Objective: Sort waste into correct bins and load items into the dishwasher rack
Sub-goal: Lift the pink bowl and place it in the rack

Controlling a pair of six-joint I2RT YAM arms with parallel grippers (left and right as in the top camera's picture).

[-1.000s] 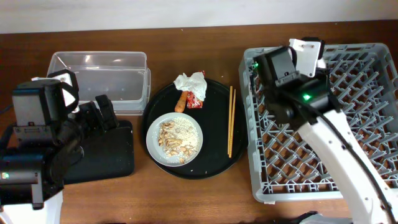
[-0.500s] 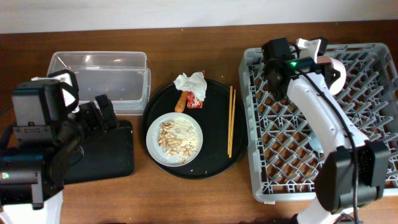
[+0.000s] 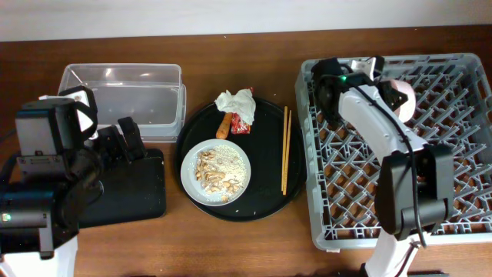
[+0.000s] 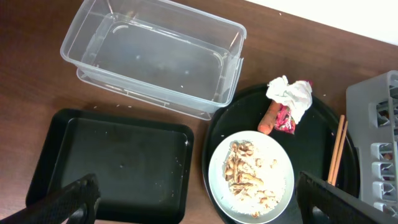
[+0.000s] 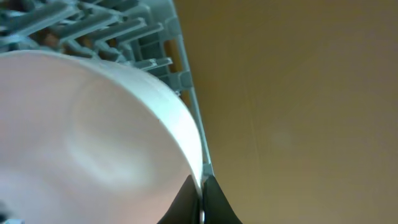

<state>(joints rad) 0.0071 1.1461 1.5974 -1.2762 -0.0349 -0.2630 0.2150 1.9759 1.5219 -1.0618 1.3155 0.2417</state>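
My right gripper [image 3: 390, 91] is shut on the rim of the pale pink bowl [image 3: 403, 97] over the far part of the grey dishwasher rack [image 3: 453, 169]. In the right wrist view the fingers [image 5: 200, 186] pinch the bowl's edge [image 5: 93, 143] beside the rack's wall [image 5: 143, 43]. My left gripper [image 3: 127, 138] is open and empty above the flat black tray [image 4: 112, 162]. The white plate with rice and scraps [image 3: 216, 171], tissue [image 3: 235, 101], red wrapper [image 3: 244, 123], carrot piece [image 3: 224, 125] and chopsticks [image 3: 285, 150] lie on the round tray. The blue cup is hidden.
The clear tub [image 3: 123, 92] stands empty behind the flat black tray. The round black tray [image 3: 269, 192] sits between the bins and the rack. The right arm stretches across the rack's middle.
The right arm has turned and drawn in over the rack. The bowl it holds has come into view at the rack's far side. The left arm has not moved.
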